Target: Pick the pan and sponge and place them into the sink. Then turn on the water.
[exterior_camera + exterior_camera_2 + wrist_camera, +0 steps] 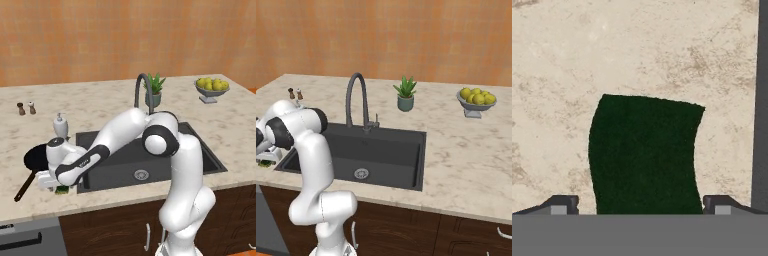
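Between the wide-open hand's (640,205) tips lies the dark green sponge (644,155).

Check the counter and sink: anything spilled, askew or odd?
Nothing stands out. Pan lies flat left of the sink, sponge flat on the counter between the open claw tips. No spills seen; fruit bowl and plant upright.

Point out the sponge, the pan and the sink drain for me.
sponge (644,155), hand view: middle of its dark green top face.
pan (36,157), left base view: bare black inside, left of the arm.
sink drain (361,173), right base view: centre of the round silver drain.
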